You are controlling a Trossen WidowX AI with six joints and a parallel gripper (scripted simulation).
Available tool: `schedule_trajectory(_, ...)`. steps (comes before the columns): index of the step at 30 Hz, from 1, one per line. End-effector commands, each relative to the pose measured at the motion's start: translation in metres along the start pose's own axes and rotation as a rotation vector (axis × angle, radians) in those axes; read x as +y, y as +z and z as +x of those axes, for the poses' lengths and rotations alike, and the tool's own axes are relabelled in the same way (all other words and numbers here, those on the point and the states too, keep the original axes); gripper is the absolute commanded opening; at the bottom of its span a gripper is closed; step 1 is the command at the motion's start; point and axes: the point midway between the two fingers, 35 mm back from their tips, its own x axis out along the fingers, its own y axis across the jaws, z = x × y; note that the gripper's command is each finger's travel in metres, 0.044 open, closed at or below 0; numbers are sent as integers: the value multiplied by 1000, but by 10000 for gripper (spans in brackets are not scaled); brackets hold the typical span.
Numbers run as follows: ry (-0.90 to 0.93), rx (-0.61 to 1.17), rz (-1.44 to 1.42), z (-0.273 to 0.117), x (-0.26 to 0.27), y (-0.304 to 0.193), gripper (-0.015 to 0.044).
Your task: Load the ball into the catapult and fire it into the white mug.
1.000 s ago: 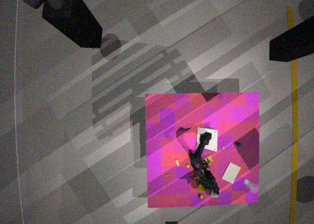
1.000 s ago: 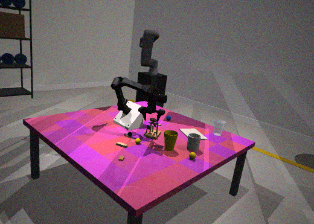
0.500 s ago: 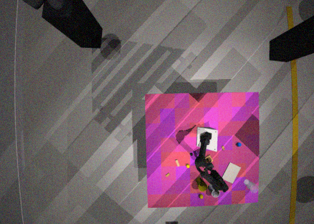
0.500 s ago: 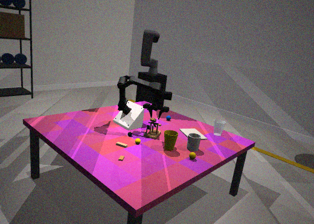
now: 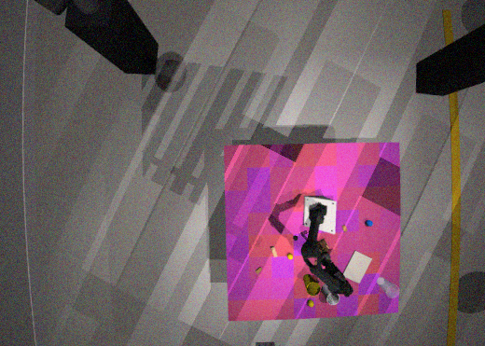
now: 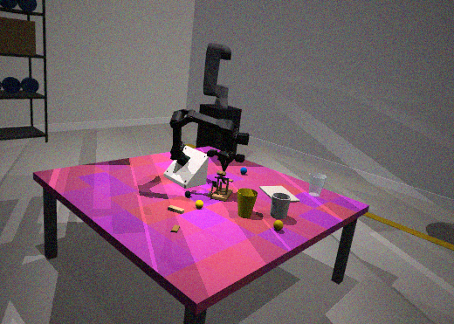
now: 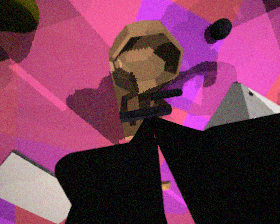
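The small wooden catapult (image 5: 324, 245) (image 6: 222, 196) stands on the table below the arm. Its bowl (image 7: 146, 65) looks empty in the wrist view. My gripper (image 6: 224, 169) (image 7: 150, 122) is shut, fingertips together, pointing down just over the catapult beside the bowl; no ball shows between them. The white mug (image 5: 332, 299) (image 6: 279, 207) stands upright, looking grey, right of the yellow cup. Yellow balls lie left of the catapult (image 5: 290, 256) (image 6: 199, 204) and near the mug (image 5: 311, 303) (image 6: 278, 225). Which ball is meant, I cannot tell.
A yellow cup (image 5: 312, 288) (image 6: 247, 203) stands beside the mug. Also on the table are a white pad (image 5: 358, 267) (image 6: 277, 192), a clear glass (image 6: 317, 185), a blue ball (image 5: 368, 223) (image 6: 244, 170), a black ball (image 6: 188, 194) (image 7: 221, 29) and small wooden blocks (image 6: 175, 209).
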Motion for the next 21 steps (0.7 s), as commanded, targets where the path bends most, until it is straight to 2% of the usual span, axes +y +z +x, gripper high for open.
schedule_trajectory(1, -4, 4, 1, 0, 0, -1, 0)
schedule_trajectory(21, 0, 6, 0, 24, 2, 14, 0)
